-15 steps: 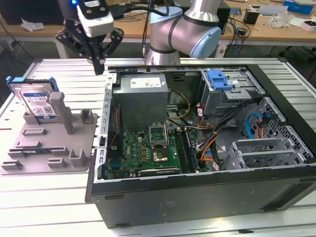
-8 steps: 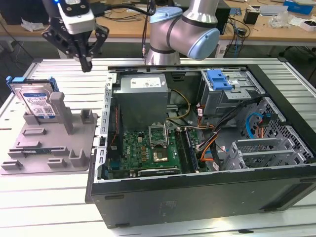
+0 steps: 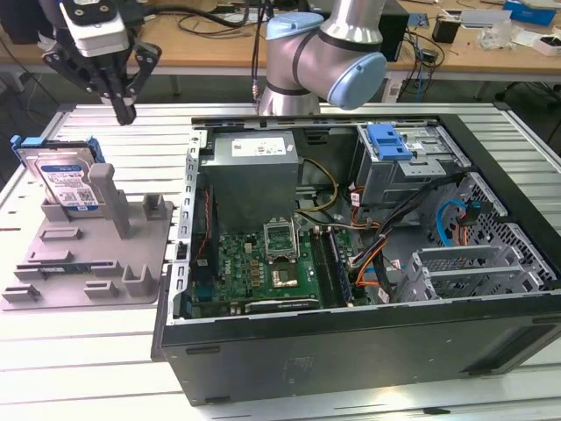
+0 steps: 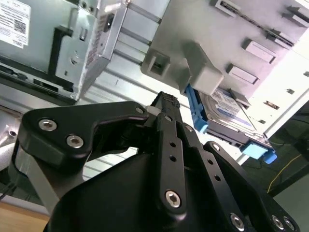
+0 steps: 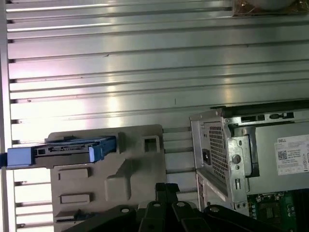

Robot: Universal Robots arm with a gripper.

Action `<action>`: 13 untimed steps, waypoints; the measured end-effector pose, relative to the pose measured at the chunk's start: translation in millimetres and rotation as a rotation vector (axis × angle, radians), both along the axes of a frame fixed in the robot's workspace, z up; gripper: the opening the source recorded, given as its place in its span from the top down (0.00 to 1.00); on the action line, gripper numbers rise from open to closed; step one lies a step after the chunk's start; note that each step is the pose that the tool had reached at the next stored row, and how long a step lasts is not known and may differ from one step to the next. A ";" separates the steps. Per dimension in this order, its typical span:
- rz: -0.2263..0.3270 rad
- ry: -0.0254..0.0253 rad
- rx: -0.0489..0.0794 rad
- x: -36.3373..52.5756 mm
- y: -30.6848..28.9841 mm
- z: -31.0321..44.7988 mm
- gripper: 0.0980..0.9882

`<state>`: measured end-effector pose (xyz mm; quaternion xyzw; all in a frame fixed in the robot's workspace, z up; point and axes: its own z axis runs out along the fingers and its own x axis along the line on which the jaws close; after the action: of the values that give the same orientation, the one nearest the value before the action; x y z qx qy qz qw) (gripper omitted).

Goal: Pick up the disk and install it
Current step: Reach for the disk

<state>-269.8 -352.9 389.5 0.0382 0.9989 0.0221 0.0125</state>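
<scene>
The disk (image 3: 66,180), a silver drive with a white-and-blue label in blue rails, leans tilted in the grey plastic fixture (image 3: 105,254) at the exterior view's left. My gripper (image 3: 125,112) hangs above the table behind the fixture, up and to the exterior view's right of the disk and apart from it. It is shut with nothing between its fingers. In the second wrist view the shut gripper (image 4: 166,101) points toward the fixture (image 4: 203,43), with the disk (image 4: 224,111) beyond it. The first wrist view shows the disk (image 5: 67,150) edge-on on the fixture (image 5: 140,164), away from the gripper (image 5: 166,187).
An open computer case (image 3: 351,333) lies on the slatted metal table (image 3: 88,351), with a power supply (image 3: 250,167), a motherboard (image 3: 263,259) and a drive bay holding a blue bracket (image 3: 390,140). The arm's base (image 3: 324,53) stands behind the case.
</scene>
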 end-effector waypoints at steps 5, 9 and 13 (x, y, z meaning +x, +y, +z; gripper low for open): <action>-0.001 0.0000 0.000 -22.6 6.4 -1.8 0.99; -0.001 0.0000 0.000 -37.5 10.9 -3.0 0.99; -0.002 0.0001 0.000 -53.4 15.7 -4.3 0.99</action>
<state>-323.1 -337.2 385.2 0.0391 0.9989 0.0220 0.0125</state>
